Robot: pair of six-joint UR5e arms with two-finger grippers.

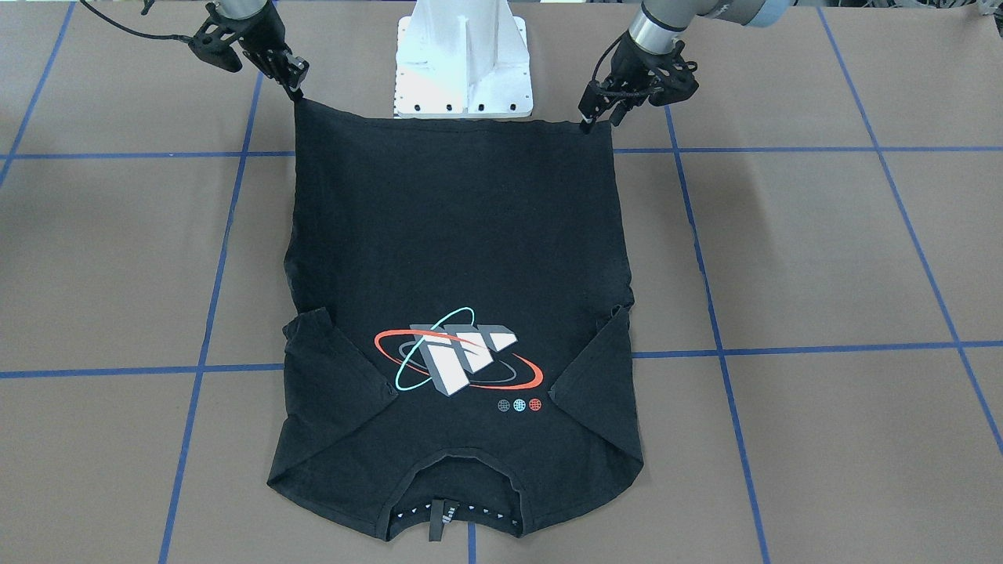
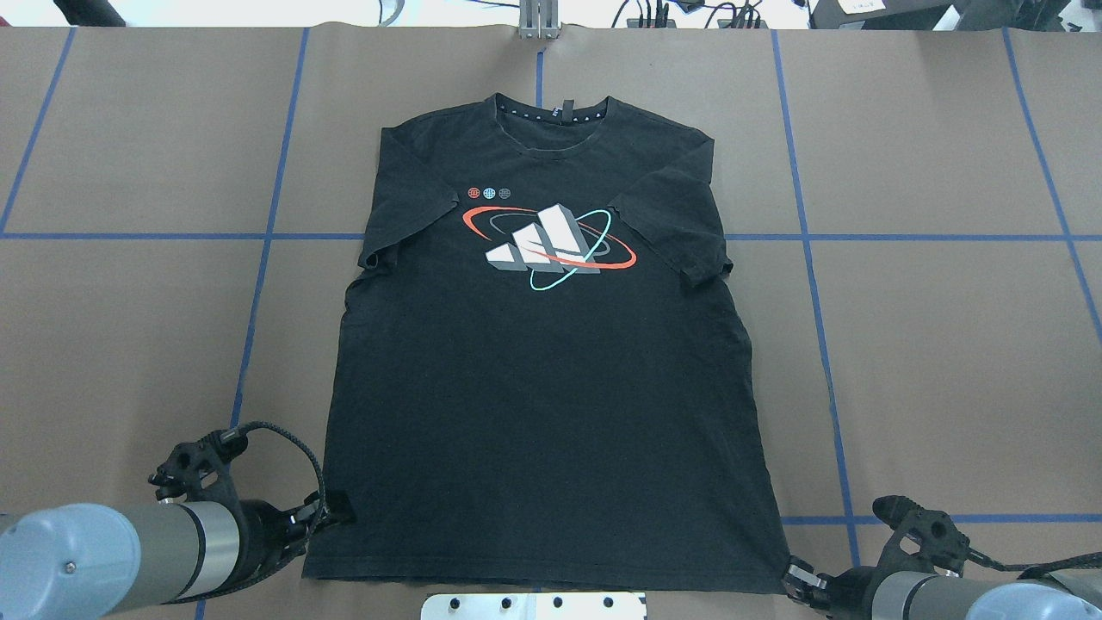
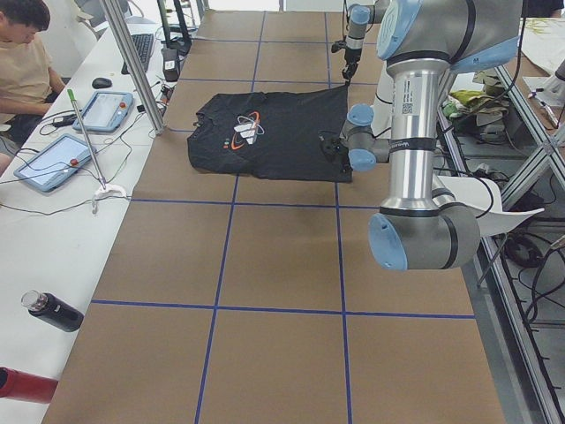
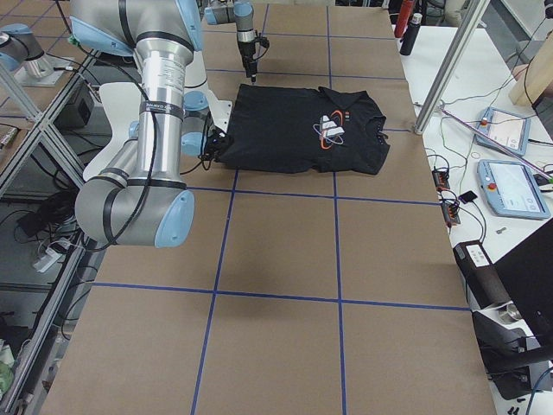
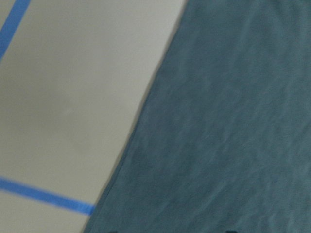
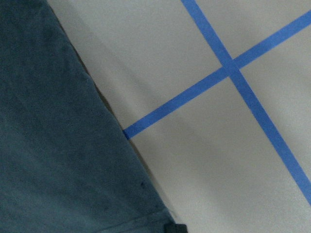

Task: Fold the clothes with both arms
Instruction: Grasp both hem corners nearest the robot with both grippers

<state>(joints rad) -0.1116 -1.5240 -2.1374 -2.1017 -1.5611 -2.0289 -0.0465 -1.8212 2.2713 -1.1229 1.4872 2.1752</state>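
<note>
Lying flat, logo up, on the brown worktop [image 1: 823, 258]: one black T-shirt [image 1: 462, 235]; right hand [image 1: 296, 92] clenched on a hem corner, left hand open at the other.

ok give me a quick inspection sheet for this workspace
surface: brown table with a blue tape grid, flat.
job's things: black T-shirt spread flat, logo up, collar away from the robot, hem towards the white pedestal.
clutter: nothing seen on the table.
grippers: left gripper and right gripper each at a hem corner; left jaws open, right jaws closed.
cables: black cable loops at the left wrist, beside the shirt's edge.
surroundings: person at a side desk with a tablet and a bottle.
</note>
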